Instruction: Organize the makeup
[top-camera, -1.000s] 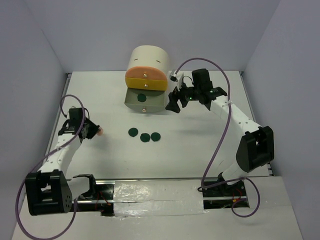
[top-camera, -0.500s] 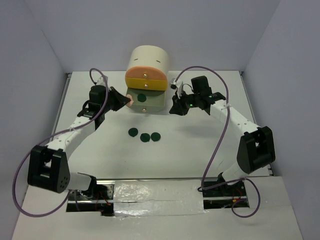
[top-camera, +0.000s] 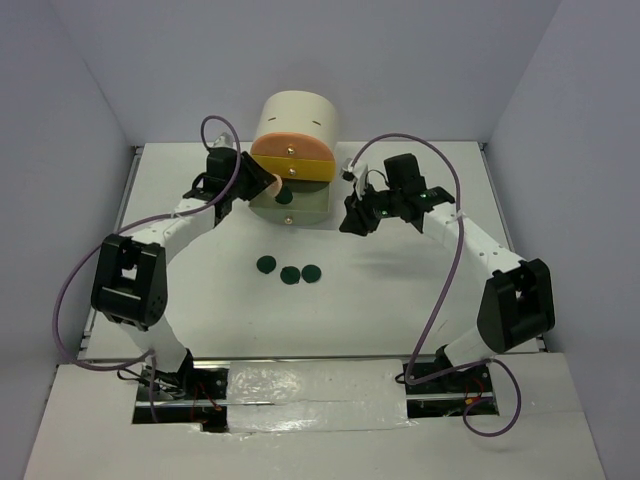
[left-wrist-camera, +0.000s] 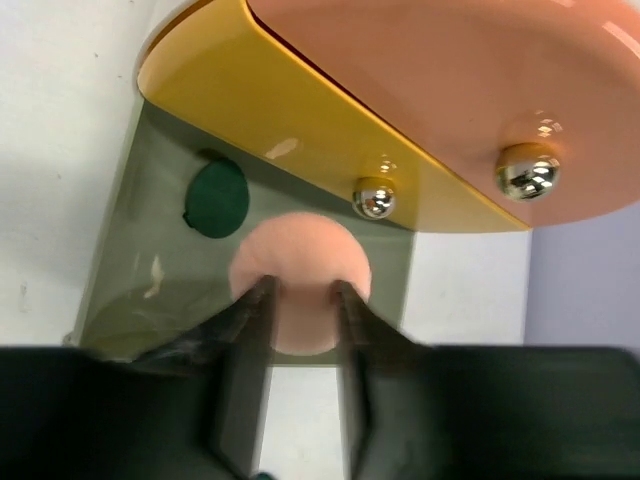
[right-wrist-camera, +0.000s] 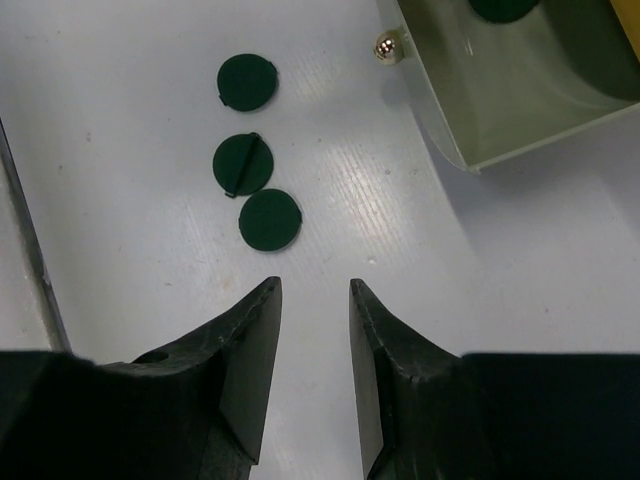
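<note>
The peach round puff (left-wrist-camera: 300, 265) lies face-up over the open grey drawer (left-wrist-camera: 130, 280), beside one dark green disc (left-wrist-camera: 218, 198). My left gripper (top-camera: 268, 185) hovers at the drawer's left side. Its fingers (left-wrist-camera: 245, 330) stand apart over the puff, which spreads wider than the gap between them. Three more green discs (top-camera: 290, 272) lie in a row on the table, also in the right wrist view (right-wrist-camera: 243, 164). My right gripper (top-camera: 352, 215) hangs to the right of the drawer, open, with only bare table between its fingers (right-wrist-camera: 255, 340).
The cream drum cabinet (top-camera: 297, 115) stands at the back centre. Its orange drawer (top-camera: 292, 151) and yellow drawer (top-camera: 292, 170) sit above the pulled-out grey one (top-camera: 305, 208). Round metal knobs (left-wrist-camera: 530, 175) stick out of the drawer fronts. Walls enclose the table on three sides.
My left arm swung from the table's left side to the open drawer with the puff, and its fingers have since parted. The right gripper shifted slightly and its fingers stand closer together than a second ago.
</note>
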